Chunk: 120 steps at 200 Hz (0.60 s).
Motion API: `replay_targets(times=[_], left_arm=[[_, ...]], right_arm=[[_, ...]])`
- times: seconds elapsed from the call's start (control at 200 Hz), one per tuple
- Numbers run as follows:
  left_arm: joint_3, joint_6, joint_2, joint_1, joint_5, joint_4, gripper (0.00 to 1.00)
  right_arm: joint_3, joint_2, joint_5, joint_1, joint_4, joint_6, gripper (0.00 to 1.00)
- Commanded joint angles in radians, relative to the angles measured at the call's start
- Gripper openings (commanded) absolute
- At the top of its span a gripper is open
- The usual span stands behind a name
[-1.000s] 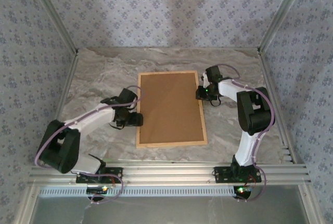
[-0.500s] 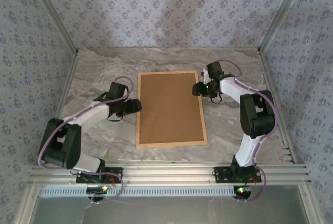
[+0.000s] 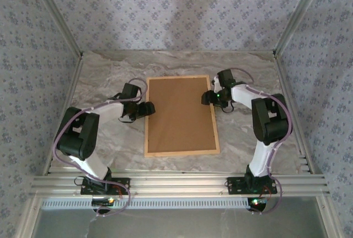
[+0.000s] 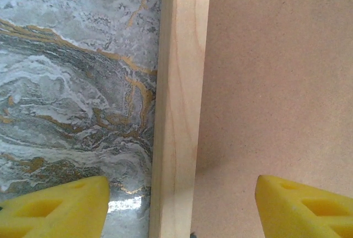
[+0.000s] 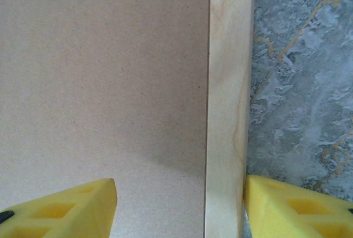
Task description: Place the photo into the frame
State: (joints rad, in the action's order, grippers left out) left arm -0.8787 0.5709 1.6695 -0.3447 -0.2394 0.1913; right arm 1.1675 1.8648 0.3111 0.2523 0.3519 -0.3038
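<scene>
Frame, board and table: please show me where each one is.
frame [image 4: 179,105], left wrist view, on its wooden rail.
board [image 5: 105,72], right wrist view, on its plain brown face.
table [image 3: 105,75], top view, on bare marble, far left.

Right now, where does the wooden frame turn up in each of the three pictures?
Top external: the frame lies flat at the centre, brown back up.
Left wrist: its left rail runs top to bottom, just left of centre.
Right wrist: its right rail runs top to bottom, right of centre.
Shared landmark: the grey marble tabletop beside the wood.
</scene>
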Motion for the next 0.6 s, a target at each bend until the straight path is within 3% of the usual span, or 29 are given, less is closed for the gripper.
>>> replay_targets(times=[0.0, 0.37, 0.595], left_arm=[[0.002, 0.012, 0.032, -0.037, -0.091, -0.057, 0.71], [0.126, 0.028, -0.062, -0.143, -0.184, -0.101, 0.69], [0.214, -0.048, -0.172, -0.293, -0.181, -0.089, 0.69]], right_arm=[[0.016, 0.022, 0.042, 0.015, -0.009, -0.022, 0.63], [0.218, 0.143, 0.122, 0.036, -0.078, -0.102, 0.57], [0.482, 0.299, 0.165, 0.109, 0.004, -0.095, 0.57]])
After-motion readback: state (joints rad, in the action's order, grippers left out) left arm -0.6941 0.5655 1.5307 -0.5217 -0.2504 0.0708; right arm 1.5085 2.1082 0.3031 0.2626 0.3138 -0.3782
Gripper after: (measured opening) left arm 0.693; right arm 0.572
